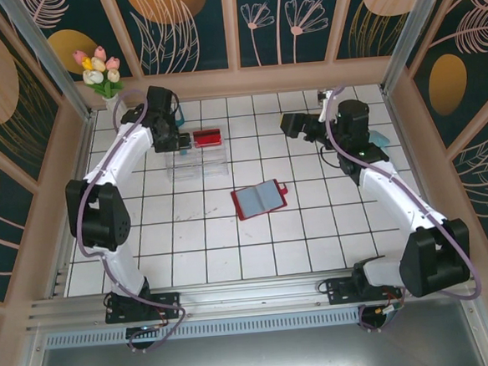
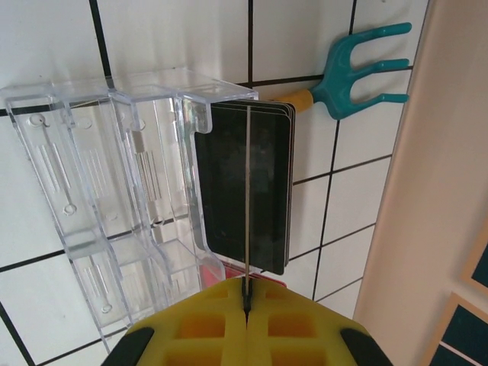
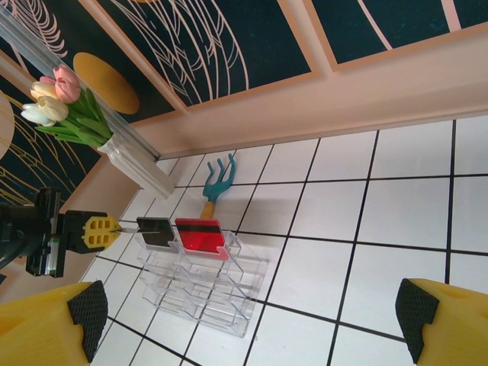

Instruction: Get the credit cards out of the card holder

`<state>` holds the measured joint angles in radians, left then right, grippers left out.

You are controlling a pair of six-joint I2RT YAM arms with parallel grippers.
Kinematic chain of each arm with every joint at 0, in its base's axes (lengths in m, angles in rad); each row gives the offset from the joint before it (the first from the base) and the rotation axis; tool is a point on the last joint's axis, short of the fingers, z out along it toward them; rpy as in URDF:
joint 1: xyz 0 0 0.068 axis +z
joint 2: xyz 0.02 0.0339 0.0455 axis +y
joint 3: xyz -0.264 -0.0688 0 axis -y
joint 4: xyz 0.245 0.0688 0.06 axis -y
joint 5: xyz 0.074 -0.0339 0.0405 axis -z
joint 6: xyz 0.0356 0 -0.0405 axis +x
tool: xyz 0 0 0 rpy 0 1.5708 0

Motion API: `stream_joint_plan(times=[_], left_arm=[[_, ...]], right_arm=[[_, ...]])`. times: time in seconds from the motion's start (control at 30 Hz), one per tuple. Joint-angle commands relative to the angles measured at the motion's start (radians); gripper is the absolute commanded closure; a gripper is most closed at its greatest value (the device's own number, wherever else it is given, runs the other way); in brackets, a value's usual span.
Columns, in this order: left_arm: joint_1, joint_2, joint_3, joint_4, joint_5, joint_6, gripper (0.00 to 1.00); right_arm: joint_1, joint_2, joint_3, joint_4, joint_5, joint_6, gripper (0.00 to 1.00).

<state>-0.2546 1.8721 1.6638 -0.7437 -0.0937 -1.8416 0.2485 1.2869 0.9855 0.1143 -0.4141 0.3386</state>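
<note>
1 credit card point(image 2: 248, 175) is pinched edge-on in the closed left end effector point(image 2: 245, 303), lined up with the clear stand point(image 2: 114, 198), probably for slotting in. The right end effector point(image 3: 248, 326) is held wide open, empty. The card holder point(image 1: 259, 199) is seen lying open mid-tabletop point(image 1: 190, 254).

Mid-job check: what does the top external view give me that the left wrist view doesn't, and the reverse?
Top external adds the red card holder lying open mid-table, and the right pincer, open. Left wrist adds a thin card, seen edge-on, pinched in the shut left pincer. Both share the clear stand.
</note>
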Motion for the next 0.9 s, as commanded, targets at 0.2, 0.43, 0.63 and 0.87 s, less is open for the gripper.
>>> stream_joint_plan(times=[0.2,0.43,0.63,0.87], left_arm=[[-0.008,0.096,0.113,-0.111,-0.034,-0.028,1.00],[-0.017,0.120,0.119,-0.106,-0.019,-0.042,1.00],[-0.027,0.137,0.134,-0.098,0.001,-0.054,1.00],[-0.031,0.145,0.133,-0.103,-0.005,-0.064,1.00]], right_arm=[[-0.001,-0.042,-0.025,0.061,0.027,-0.010,0.01],[-0.001,-0.040,-0.033,0.068,0.032,-0.009,0.01],[-0.001,-0.034,-0.040,0.080,0.028,-0.004,0.01],[-0.002,-0.034,-0.045,0.081,0.029,-0.003,0.01]])
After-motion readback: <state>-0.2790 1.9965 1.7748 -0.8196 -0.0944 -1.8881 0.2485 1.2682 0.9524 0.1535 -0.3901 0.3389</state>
